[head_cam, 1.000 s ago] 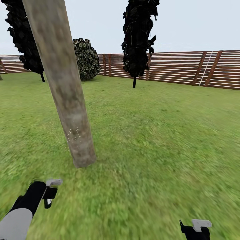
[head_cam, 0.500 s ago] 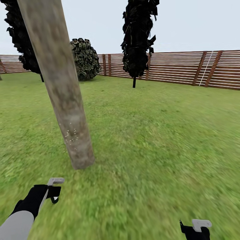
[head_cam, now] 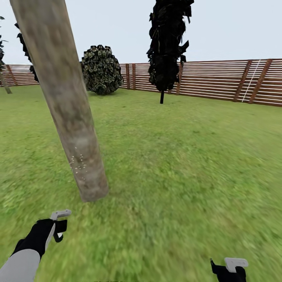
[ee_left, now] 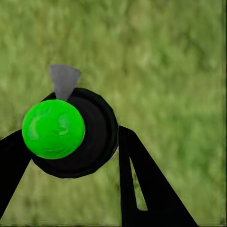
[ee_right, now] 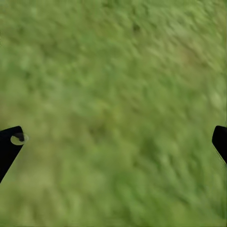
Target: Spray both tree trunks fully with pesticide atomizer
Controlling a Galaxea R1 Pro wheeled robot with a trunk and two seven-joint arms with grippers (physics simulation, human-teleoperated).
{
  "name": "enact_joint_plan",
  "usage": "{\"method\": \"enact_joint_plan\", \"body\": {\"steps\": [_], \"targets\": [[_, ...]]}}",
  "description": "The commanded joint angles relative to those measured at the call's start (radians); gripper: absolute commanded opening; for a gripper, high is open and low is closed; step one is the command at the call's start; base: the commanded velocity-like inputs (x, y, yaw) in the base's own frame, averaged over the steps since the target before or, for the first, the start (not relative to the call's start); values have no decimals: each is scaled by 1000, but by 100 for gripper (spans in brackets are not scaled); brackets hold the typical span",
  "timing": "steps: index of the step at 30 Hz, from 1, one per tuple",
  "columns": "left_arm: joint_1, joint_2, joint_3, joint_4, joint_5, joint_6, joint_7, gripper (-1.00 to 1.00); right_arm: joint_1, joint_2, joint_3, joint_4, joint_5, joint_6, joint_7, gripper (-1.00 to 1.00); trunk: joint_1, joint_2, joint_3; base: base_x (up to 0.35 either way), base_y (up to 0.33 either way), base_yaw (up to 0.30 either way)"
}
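Note:
A thick pale grey-brown tree trunk (head_cam: 66,105) leans up from the lawn ahead on the left. Whitish pesticide specks (head_cam: 78,164) dot its lower bark. My left gripper (head_cam: 58,231) hangs low in front of the trunk's base, short of touching it. In the left wrist view this gripper (ee_left: 71,142) is shut on the pesticide atomizer (ee_left: 97,142), seen end-on as a round black body with a bright green ball and a grey nozzle tip. My right gripper (head_cam: 231,270) sits low at the right; its fingers (ee_right: 8,142) stand wide apart over bare grass.
Green lawn stretches ahead to a brown slat fence (head_cam: 219,80). A black conifer (head_cam: 168,47) and a round dark shrub (head_cam: 101,70) stand near the fence. Another black conifer (head_cam: 29,55) shows behind the trunk. A thin pale trunk (head_cam: 4,83) leans at the far left edge.
The whole picture has shifted, so the camera has moved: fence and conifer sit further right, the near trunk further left. My left gripper keeps its hold and has barely moved.

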Motion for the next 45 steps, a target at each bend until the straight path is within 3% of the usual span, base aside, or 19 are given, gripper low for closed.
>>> {"method": "enact_joint_plan", "body": {"steps": [1, 3, 6, 10, 17, 27, 45], "targets": [[-2, -28, 5, -5, -18, 2, -3, -100, -1, 0, -8, 1, 5, -4, 6, 100, 0, 0, -1, -52, -275, 81], [-3, -49, 3, -17, -19, 3, 17, -100, -1, -1, -8, 1, 5, -4, 6, 100, 0, 0, -1, -100, -276, 34], [-4, -59, -15, -25, -20, 3, 38, -100, -1, -1, -8, 1, 5, -4, 7, 100, 0, 0, -1, -65, -276, 10], [-4, -61, -40, -28, -20, 5, 43, -100, -1, -2, -8, 1, 5, -4, 7, 100, 0, 0, -1, 92, -274, 1], [-4, -57, -34, -28, -16, 9, 43, -100, -1, -3, -9, 1, 4, -4, 7, 100, 0, 0, -1, 211, -184, 4], [-4, -60, -40, -25, -16, 13, 42, -100, -1, 0, -8, 1, 4, -4, 6, 100, 0, 0, -1, 66, -36, 236], [-4, -60, -35, -26, -14, 11, 44, -100, -1, -1, -8, 1, 4, -4, 6, 100, 0, 0, -1, 204, -192, 44]]}}
